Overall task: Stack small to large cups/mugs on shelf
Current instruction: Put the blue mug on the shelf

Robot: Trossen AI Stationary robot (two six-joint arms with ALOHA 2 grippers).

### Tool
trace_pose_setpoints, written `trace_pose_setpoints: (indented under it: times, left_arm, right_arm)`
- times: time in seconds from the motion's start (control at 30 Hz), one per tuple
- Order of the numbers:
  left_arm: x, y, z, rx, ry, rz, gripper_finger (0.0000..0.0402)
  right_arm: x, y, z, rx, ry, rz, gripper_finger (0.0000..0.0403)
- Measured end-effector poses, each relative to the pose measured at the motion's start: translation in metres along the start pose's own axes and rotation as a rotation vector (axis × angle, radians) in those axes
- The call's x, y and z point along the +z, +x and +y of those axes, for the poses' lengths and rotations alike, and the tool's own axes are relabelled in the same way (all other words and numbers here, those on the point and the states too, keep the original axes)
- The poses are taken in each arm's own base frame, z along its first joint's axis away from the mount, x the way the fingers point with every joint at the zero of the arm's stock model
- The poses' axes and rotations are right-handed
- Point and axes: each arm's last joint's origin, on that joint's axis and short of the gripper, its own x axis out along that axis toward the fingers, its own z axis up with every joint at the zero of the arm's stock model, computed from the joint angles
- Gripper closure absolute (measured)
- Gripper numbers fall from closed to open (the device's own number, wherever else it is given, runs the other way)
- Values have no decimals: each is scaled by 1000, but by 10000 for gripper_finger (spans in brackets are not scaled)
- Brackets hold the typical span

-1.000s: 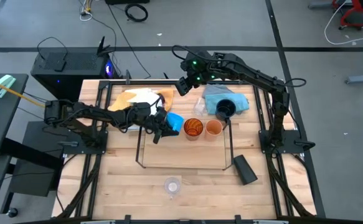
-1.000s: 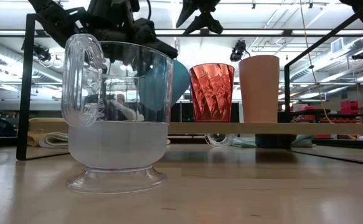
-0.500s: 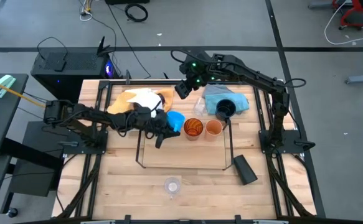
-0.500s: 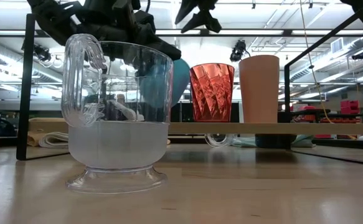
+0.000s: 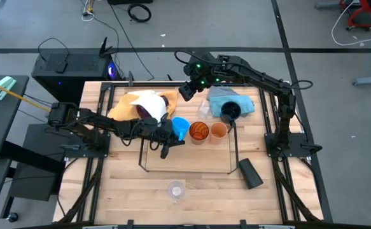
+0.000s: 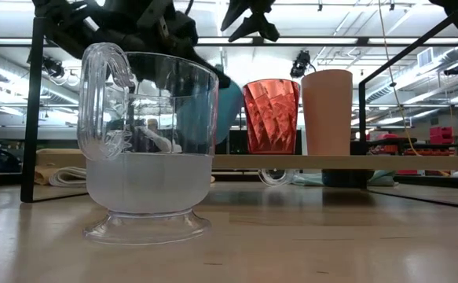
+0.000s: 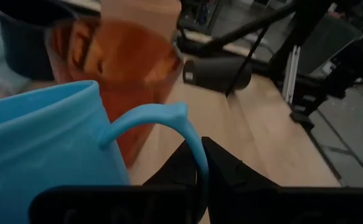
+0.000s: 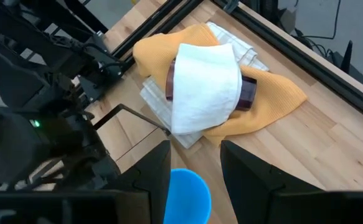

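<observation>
A light-blue mug [image 5: 180,126] stands upright over the black wire shelf [image 5: 188,169], close beside the amber tumbler [image 5: 198,131]. A small orange cup [image 5: 218,131] stands to the tumbler's right. My left gripper [image 7: 200,152] is shut on the mug's handle. The clear cup [image 6: 146,141] in front hides the mug's base [image 6: 229,106] in the low view. My right gripper [image 8: 197,168] hangs open above the table's far side with nothing between its fingers. A purple tumbler [image 8: 249,92] lies wrapped in white cloth on a yellow cloth. My left gripper pinches the outer curve of the mug's handle [image 7: 197,140] between its two fingers. The fingers reach in from the table's left, slanting a little downward. The mug sits upright, its mouth up. Whether its base rests on the shelf I cannot tell.
A navy mug [image 5: 230,112] sits on a blue cloth [image 5: 220,98] at the far right. A black cup [image 5: 250,173] lies on its side near the shelf's right corner. The clear cup [image 5: 176,189] stands near the table's front edge.
My left gripper has swung toward the table's near edge and a little down, rolling its wrist. The light-blue mug, tipped before, now stands more upright beside the amber tumbler.
</observation>
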Motion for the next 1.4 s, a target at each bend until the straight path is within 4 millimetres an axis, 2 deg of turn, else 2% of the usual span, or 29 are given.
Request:
trace_pose_setpoints:
  times: [0.17,0.4,0.63,1.03,1.4]
  left_arm:
    - [-4,5,0,17,-2,5,373]
    - [-4,5,0,18,0,-3,386]
    - [-5,5,1,23,-27,8,346]
    - [-8,5,2,32,-21,31,375]
    - [-10,5,2,46,-28,53,357]
  right_arm:
    - [0,0,0,0,-3,0,257]
    - [0,0,0,0,-10,0,257]
    - [0,0,0,0,-16,0,257]
    - [0,0,0,1,-17,-1,257]
    - [0,0,0,1,-17,-1,257]
